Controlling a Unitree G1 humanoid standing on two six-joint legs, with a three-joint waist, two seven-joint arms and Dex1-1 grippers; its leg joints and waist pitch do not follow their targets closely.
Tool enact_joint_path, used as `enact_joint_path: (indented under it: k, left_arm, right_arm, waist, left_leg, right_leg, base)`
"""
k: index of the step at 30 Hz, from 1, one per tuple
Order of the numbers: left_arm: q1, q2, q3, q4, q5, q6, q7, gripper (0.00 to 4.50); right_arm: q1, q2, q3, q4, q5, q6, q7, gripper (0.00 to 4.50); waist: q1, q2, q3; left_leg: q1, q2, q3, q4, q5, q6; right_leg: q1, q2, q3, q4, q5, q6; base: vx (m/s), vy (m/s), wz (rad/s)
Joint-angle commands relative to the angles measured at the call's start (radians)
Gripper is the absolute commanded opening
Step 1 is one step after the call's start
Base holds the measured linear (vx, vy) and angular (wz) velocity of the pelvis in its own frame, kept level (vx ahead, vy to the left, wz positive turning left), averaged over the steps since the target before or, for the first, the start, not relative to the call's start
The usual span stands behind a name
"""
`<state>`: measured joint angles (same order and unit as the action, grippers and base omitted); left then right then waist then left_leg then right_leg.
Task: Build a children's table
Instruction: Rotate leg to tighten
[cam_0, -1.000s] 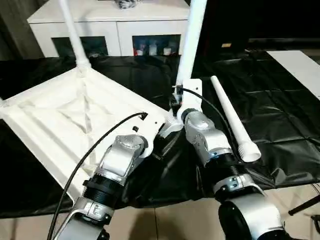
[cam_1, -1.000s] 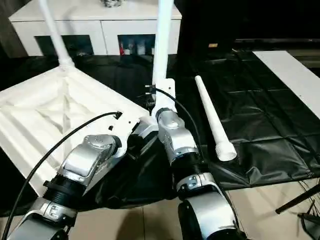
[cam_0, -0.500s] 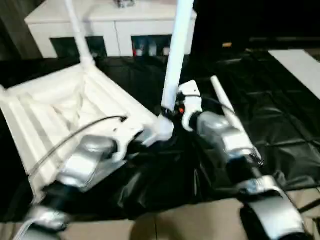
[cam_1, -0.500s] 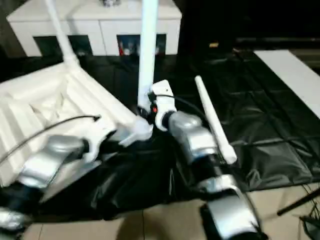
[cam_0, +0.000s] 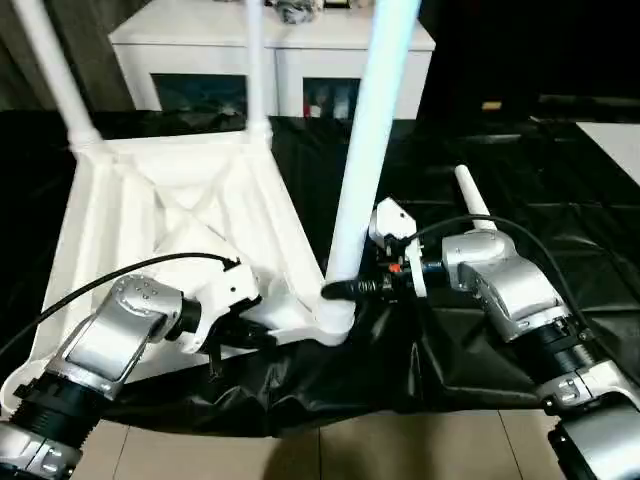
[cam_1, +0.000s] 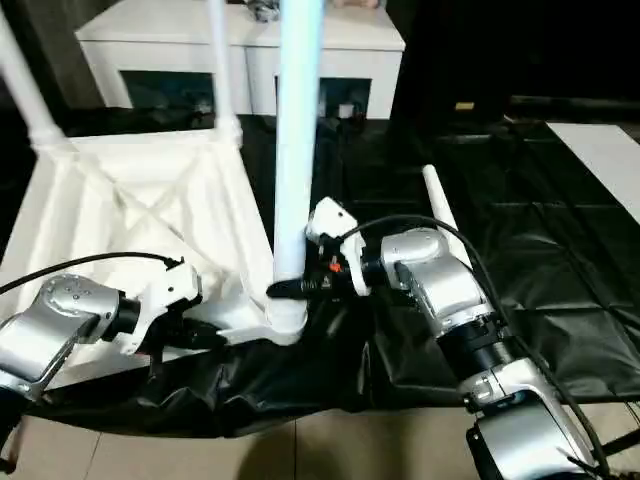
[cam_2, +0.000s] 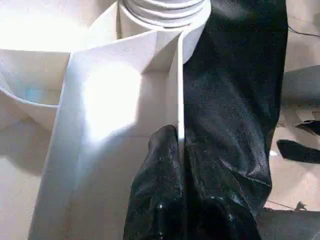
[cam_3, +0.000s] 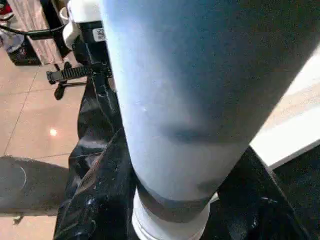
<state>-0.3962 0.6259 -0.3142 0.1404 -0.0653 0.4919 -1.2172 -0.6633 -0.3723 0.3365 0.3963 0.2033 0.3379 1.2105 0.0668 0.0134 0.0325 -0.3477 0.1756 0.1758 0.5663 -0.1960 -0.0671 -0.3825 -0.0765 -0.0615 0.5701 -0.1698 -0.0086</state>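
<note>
- Tabletop (cam_0: 150, 230) of white plastic lies upside down on the black-covered table (cam_0: 560, 200) in the left eye view, its ribbed underside up, diagonal ribs crossing. Three round tapered legs stand in rounded corner sockets: the near leg (cam_0: 365, 150) and two far ones (cam_0: 55, 70), (cam_0: 255, 60). A loose leg (cam_0: 468, 195) lies on the crinkled black sheet. Behind stands a white cabinet (cam_0: 270, 45) with small items behind its glass doors.
- Right eye view: the right gripper (cam_1: 285, 288) clasps the near leg low down, just above its socket; the left gripper (cam_1: 205, 338) is at the top's near edge.
- Left wrist view: the black fingers (cam_2: 160, 165) are pinched together on a thin upright rib of the top.
- Right wrist view: the smooth pale leg stands between the fingers (cam_3: 100, 195).
</note>
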Motion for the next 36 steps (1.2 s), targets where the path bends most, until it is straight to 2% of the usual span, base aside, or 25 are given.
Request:
enact_joint_path:
  k: [1,2,7,10,11,12,14,16,18,19,21,23,24,25,26,27,28,29,30,31,32,33,34,35,36]
  left_arm:
    - [-0.031,0.026,0.035,-0.056,-0.06,-0.044,-0.084,0.0]
    - [-0.035,0.021,0.031,-0.049,-0.057,-0.05,-0.071,0.0]
    - [-0.037,0.015,0.027,-0.037,-0.043,-0.066,-0.044,0.0]
    - [-0.036,-0.009,0.044,-0.021,-0.028,-0.066,0.021,0.0]
    - [-0.036,-0.009,0.044,-0.021,-0.028,-0.066,0.021,0.0]
    - [-0.039,-0.04,0.054,-0.01,-0.019,-0.039,0.08,0.0]
    - [-0.045,-0.096,0.065,0.013,-0.005,-0.002,0.17,0.0]
    - [-0.053,-0.14,0.07,0.03,0.006,0.023,0.236,0.0]
    - [-0.061,-0.182,0.072,0.045,0.015,0.043,0.292,0.0]
    - [-0.068,-0.211,0.071,0.057,0.019,0.056,0.33,0.0]
    - [-0.096,-0.31,0.072,0.098,0.039,0.113,0.45,0.0]
    - [-0.111,-0.354,0.07,0.119,0.052,0.134,0.503,0.0]
    - [-0.123,-0.395,0.071,0.139,0.064,0.146,0.55,0.0]
    - [-0.135,-0.44,0.07,0.164,0.073,0.152,0.597,0.0]
    - [-0.141,-0.462,0.07,0.176,0.077,0.154,0.62,0.0]
    - [-0.15,-0.492,0.068,0.194,0.082,0.153,0.65,0.0]
    - [-0.159,-0.516,0.066,0.211,0.088,0.152,0.676,0.0]
    - [-0.168,-0.542,0.064,0.229,0.093,0.15,0.704,0.0]
    - [-0.177,-0.564,0.061,0.244,0.099,0.149,0.726,0.0]
    - [-0.183,-0.578,0.059,0.255,0.103,0.15,0.741,0.0]
    - [-0.187,-0.583,0.058,0.258,0.104,0.15,0.747,0.0]
    - [-0.189,-0.583,0.059,0.258,0.105,0.152,0.749,0.0]
    - [-0.189,-0.577,0.061,0.255,0.106,0.152,0.747,0.0]
    - [-0.189,-0.571,0.064,0.254,0.107,0.15,0.746,0.0]
    - [-0.188,-0.562,0.067,0.253,0.107,0.147,0.743,0.0]
  right_arm:
    - [0.078,-0.079,0.115,0.189,-0.189,0.045,-0.031,1.82]
    - [0.077,-0.073,0.124,0.199,-0.198,0.029,-0.038,1.82]
    - [0.088,-0.057,0.131,0.205,-0.205,0.006,-0.075,1.82]
    - [0.09,0.009,0.077,0.242,-0.203,0.018,-0.255,1.82]
    - [0.09,0.009,0.077,0.242,-0.203,0.018,-0.255,1.82]
    - [0.078,0.059,0.021,0.285,-0.188,0.054,-0.394,1.82]
    - [0.067,0.122,-0.06,0.326,-0.164,0.095,-0.584,1.82]
    - [0.063,0.16,-0.112,0.342,-0.14,0.123,-0.691,1.82]
    - [0.062,0.191,-0.155,0.351,-0.117,0.144,-0.767,1.82]
    - [0.06,0.212,-0.181,0.359,-0.1,0.151,-0.814,1.82]
    - [0.047,0.27,-0.244,0.394,-0.065,0.152,-0.953,1.82]
    - [0.04,0.295,-0.265,0.409,-0.056,0.148,-1.011,1.82]
    - [0.033,0.316,-0.28,0.425,-0.055,0.139,-1.064,1.82]
    - [0.022,0.343,-0.294,0.443,-0.055,0.128,-1.122,1.82]
    - [0.016,0.358,-0.303,0.452,-0.056,0.123,-1.154,1.82]
    - [0.008,0.376,-0.31,0.463,-0.059,0.114,-1.19,1.82]
    - [0.001,0.392,-0.314,0.474,-0.063,0.104,-1.219,1.82]
    - [-0.008,0.411,-0.317,0.488,-0.067,0.093,-1.25,1.82]
    - [-0.017,0.427,-0.316,0.501,-0.076,0.079,-1.278,1.82]
    - [-0.025,0.437,-0.317,0.514,-0.081,0.068,-1.299,1.82]
    - [-0.031,0.444,-0.313,0.521,-0.087,0.058,-1.31,1.82]
    - [-0.036,0.447,-0.311,0.527,-0.091,0.052,-1.317,1.82]
    - [-0.04,0.451,-0.312,0.531,-0.092,0.047,-1.321,1.82]
    - [-0.043,0.453,-0.307,0.533,-0.095,0.04,-1.315,1.82]
    - [-0.044,0.453,-0.3,0.529,-0.099,0.034,-1.3,1.82]
  waist:
    - [-0.005,0.019,-0.035]
    - [-0.005,0.013,-0.037]
    - [-0.006,0.012,-0.038]
    - [-0.012,0.014,-0.036]
    - [-0.014,0.013,-0.036]
    - [-0.016,0.013,-0.035]
    - [-0.033,0.015,-0.032]
    - [-0.046,0.012,-0.031]
    - [-0.051,0.014,-0.032]
    - [-0.053,0.01,-0.031]
    - [-0.058,0.01,-0.025]
    - [-0.06,0.011,-0.021]
    - [-0.071,0.017,-0.015]
    - [-0.073,0.026,-0.016]
    - [-0.075,0.035,-0.013]
    - [-0.083,0.036,-0.009]
    - [-0.088,0.04,-0.012]
    - [-0.083,0.042,-0.01]
    - [-0.081,0.041,-0.008]
    - [-0.09,0.04,0.0]
    - [-0.091,0.044,0.003]
    - [-0.081,0.052,0.004]
    - [-0.017,0.07,-0.01]
    - [-0.029,-0.005,-0.021]
    - [-0.017,-0.03,-0.013]
  left_leg:
    - [0.014,0.057,-0.017,-0.082,-0.348,-0.023]
    - [0.013,0.056,-0.018,-0.08,-0.346,-0.02]
    - [0.011,0.056,-0.02,-0.079,-0.337,-0.018]
    - [0.008,0.054,-0.021,-0.081,-0.347,-0.028]
    - [0.008,0.053,-0.022,-0.082,-0.358,-0.034]
    - [0.008,0.053,-0.027,-0.084,-0.389,-0.041]
    - [0.004,0.053,-0.035,-0.088,-0.428,-0.07]
    - [0.001,0.052,-0.044,-0.09,-0.475,-0.081]
    - [0.012,0.048,-0.045,-0.086,-0.516,-0.079]
    - [0.02,0.044,-0.042,-0.08,-0.532,-0.069]
    - [0.02,0.042,-0.042,-0.078,-0.542,-0.06]
    - [0.042,0.035,-0.042,-0.067,-0.589,-0.051]
    - [0.051,0.032,-0.049,-0.066,-0.637,-0.046]
    - [0.056,0.033,-0.052,-0.067,-0.654,-0.048]
    - [0.057,0.038,-0.062,-0.078,-0.705,-0.051]
    - [0.052,0.043,-0.066,-0.09,-0.742,-0.051]
    - [0.027,0.05,-0.077,-0.106,-0.764,-0.051]
    - [0.031,0.056,-0.069,-0.118,-0.792,-0.049]
    - [0.047,0.051,-0.064,-0.112,-0.805,-0.049]
    - [0.07,0.038,-0.054,-0.1,-0.829,-0.046]
    - [0.044,0.048,-0.056,-0.121,-0.842,-0.039]
    - [0.006,0.063,-0.053,-0.158,-0.869,-0.04]
    - [-0.068,0.091,-0.022,-0.238,-0.915,-0.047]
    - [0.046,0.05,-0.003,-0.147,-0.745,-0.015]
    - [0.108,0.007,-0.011,-0.018,-0.591,-0.023]
  right_leg:
    - [0.022,-0.066,0.049,-0.059,-0.306,-0.215]
    - [0.022,-0.067,0.049,-0.059,-0.324,-0.209]
    - [0.021,-0.066,0.049,-0.058,-0.321,-0.208]
    - [0.019,-0.064,0.048,-0.056,-0.321,-0.206]
    - [0.019,-0.065,0.047,-0.059,-0.34,-0.202]
    - [0.021,-0.066,0.044,-0.062,-0.397,-0.182]
    - [0.018,-0.07,0.043,-0.067,-0.457,-0.163]
    - [0.021,-0.069,0.038,-0.069,-0.504,-0.135]
    - [0.009,-0.068,0.037,-0.08,-0.547,-0.116]
    - [0.0,-0.069,0.038,-0.09,-0.582,-0.108]
    - [-0.004,-0.068,0.033,-0.098,-0.626,-0.091]
    - [-0.021,-0.063,0.017,-0.121,-0.725,-0.05]
    - [-0.021,-0.058,-0.009,-0.14,-0.763,-0.013]
    - [-0.019,-0.056,-0.016,-0.142,-0.747,-0.008]
    - [-0.009,-0.051,-0.033,-0.142,-0.697,-0.006]
    - [0.001,-0.046,-0.041,-0.141,-0.665,-0.007]
    - [0.032,-0.054,-0.041,-0.117,-0.608,-0.01]
    - [0.03,-0.053,-0.033,-0.109,-0.582,-0.021]
    - [0.017,-0.051,-0.04,-0.121,-0.608,-0.021]
    - [-0.002,-0.04,-0.075,-0.15,-0.674,0.001]
    - [0.029,-0.039,-0.085,-0.127,-0.686,0.02]
    - [0.063,-0.033,-0.072,-0.067,-0.639,0.012]
    - [0.126,-0.027,-0.02,0.112,-0.344,-0.036]
    - [0.01,-0.049,0.046,0.013,-0.494,-0.011]
    - [-0.082,-0.096,0.053,-0.12,-0.804,0.007]
  base:
    - [0.0,0.0,0.0]
    - [0.0,0.0,0.0]
    - [0.0,0.0,0.0]
    - [0.0,0.0,0.0]
    - [0.0,0.0,0.0]
    - [0.0,0.0,0.0]
    - [0.0,0.0,0.0]
    - [0.0,0.0,0.0]
    - [0.0,0.0,0.0]
    - [0.0,0.0,0.0]
    - [0.0,0.0,0.0]
    - [-0.057,-0.003,0.02]
    - [-0.05,0.012,0.01]
    - [0.0,0.0,0.0]
    - [0.0,0.0,0.0]
    - [-0.017,0.056,-0.06]
    - [0.0,0.0,0.0]
    - [0.0,0.0,0.0]
    - [0.0,0.0,0.0]
    - [0.0,0.0,0.0]
    - [0.0,0.0,0.0]
    - [-0.051,-0.035,0.06]
    - [-0.053,-0.095,0.22]
    - [-0.053,-0.095,0.22]
    - [0.055,-0.149,0.17]
